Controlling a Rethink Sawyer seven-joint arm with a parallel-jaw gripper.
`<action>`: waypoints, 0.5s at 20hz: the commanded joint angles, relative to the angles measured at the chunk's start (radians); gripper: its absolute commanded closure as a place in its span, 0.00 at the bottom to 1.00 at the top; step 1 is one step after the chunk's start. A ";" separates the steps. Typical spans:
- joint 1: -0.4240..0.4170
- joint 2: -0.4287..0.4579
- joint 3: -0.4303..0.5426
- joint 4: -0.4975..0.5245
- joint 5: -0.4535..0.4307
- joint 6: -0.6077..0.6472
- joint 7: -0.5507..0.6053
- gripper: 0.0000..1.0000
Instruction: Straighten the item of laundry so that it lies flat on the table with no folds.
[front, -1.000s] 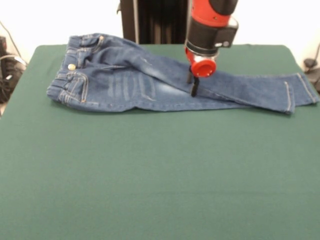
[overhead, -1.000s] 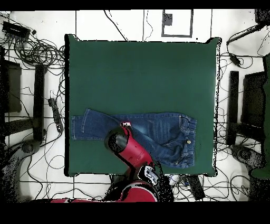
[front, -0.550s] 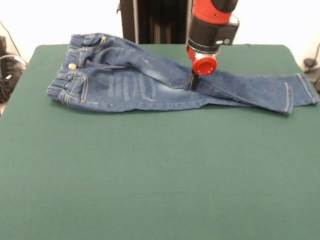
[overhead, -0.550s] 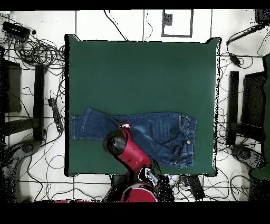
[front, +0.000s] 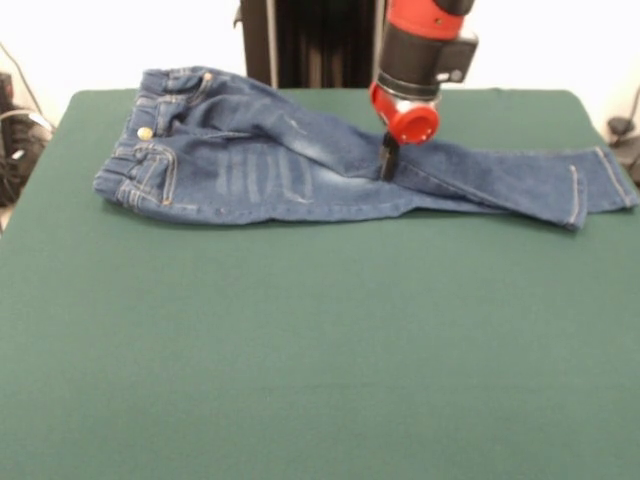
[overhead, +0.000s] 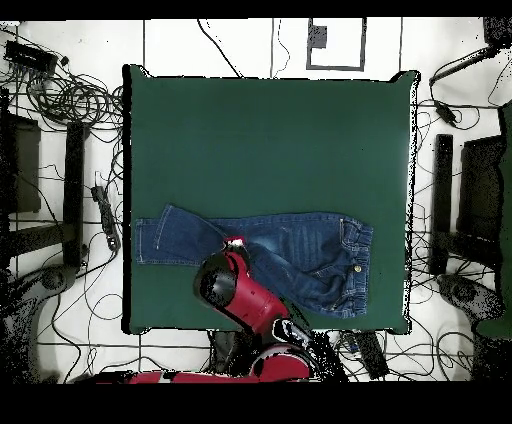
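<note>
Your green worktop (front: 300, 350) holds the jeans (front: 300, 165) along its far edge, legs overlapping. The gripper (front: 388, 160) has not risen since a second ago, appearing closed on denim near the knee, so the fold is not yet starting to lift.

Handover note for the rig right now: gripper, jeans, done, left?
Gripper: down on the jeans near the knee of the rear leg; it is closed.
Jeans: along the robot-side edge of the table, waistband at front-view left, cuffs at right.
Done: nothing finished. The two legs overlap, one lying across the other, and the waist end is bunched.
Left: separate the legs, smooth out the waist end so the jeans lie flat without folds.
</note>
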 joint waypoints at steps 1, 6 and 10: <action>-0.049 0.129 0.183 0.088 -0.267 -0.196 0.202 1.00; -0.076 0.197 0.168 0.087 -0.382 -0.311 0.243 1.00; -0.079 0.255 0.151 0.075 -0.454 -0.438 0.274 1.00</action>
